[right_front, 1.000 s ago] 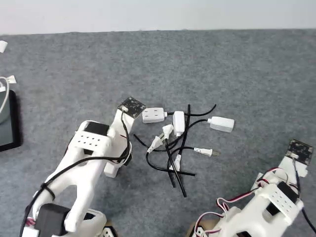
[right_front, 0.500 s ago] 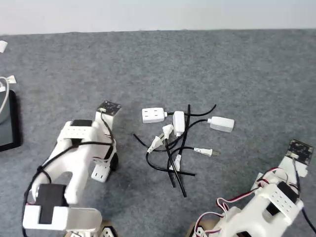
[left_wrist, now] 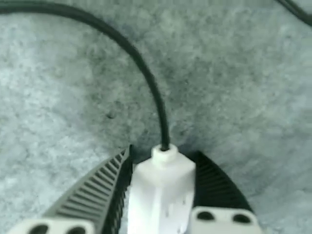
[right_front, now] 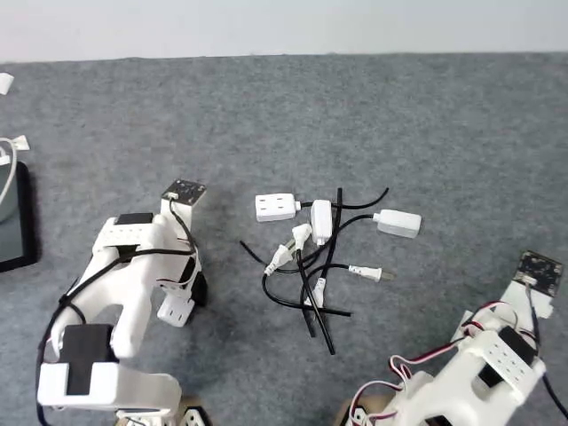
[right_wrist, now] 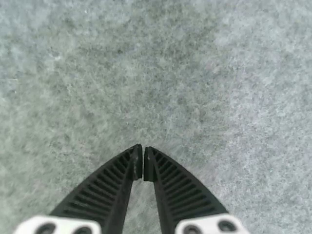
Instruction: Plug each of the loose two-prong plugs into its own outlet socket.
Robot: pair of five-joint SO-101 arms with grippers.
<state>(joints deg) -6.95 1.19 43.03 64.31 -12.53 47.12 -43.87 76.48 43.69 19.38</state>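
Pinches a white cord-end block [left_wrist: 161, 195] between both jaws of the left end effector [left_wrist: 163, 158], low over the grey desk [right_front: 399, 115] at its near left. Cannot tell whether plug or socket. Trails a black cord [left_wrist: 157, 100] from the block's far end, curving away over the desk surface. Sets the left arm [right_front: 133, 262] left of the cable tangle, apart from it.

Holds the right end effector [right_wrist: 143, 155] closed and empty, jaw tips touching, above bare desk at the near right, with the right arm [right_front: 479, 373] well apart from the tangle.

Finds three white outlet sockets mid-desk: the left socket [right_front: 275, 207] lying crosswise, the middle socket [right_front: 321, 220] just right of it and turned near-to-far, the right socket [right_front: 398, 222] farther right, apart from both. Finds four loose white two-prong plugs nearer than the sockets: the far plug [right_front: 302, 235] just beside the middle socket's near left corner, the left plug [right_front: 277, 257] nearer and to the left, the right plug [right_front: 368, 272] off to the right with prongs pointing right, the near plug [right_front: 318, 288] nearest of all, among crossed black cords [right_front: 311, 309]. Counts no plug clearly seated in a socket.

Notes, at the desk's left edge, a dark flat device [right_front: 13, 222] with a white cable [right_front: 7, 169] beside it.
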